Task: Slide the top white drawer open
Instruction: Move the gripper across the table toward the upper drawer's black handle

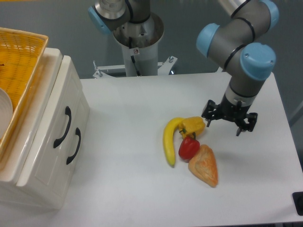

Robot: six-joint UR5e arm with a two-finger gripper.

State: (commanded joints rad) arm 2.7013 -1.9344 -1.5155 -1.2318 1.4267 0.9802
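The top white drawer [53, 109] is the upper panel of the white cabinet at the left; its front sits flush with the cabinet, and its black curved handle [63, 126] faces the table. My gripper [228, 124] hangs over the right-centre of the table, just right of the yellow pepper, far from the cabinet. Its fingers are spread open with nothing between them.
The lower drawer's black handle [74, 145] sits just below the upper one. A yellow wicker basket [21, 61] rests on the cabinet top. A banana [169, 140], yellow pepper [192, 126], red pepper [189, 148] and an orange pastry-like piece [204, 165] lie mid-table.
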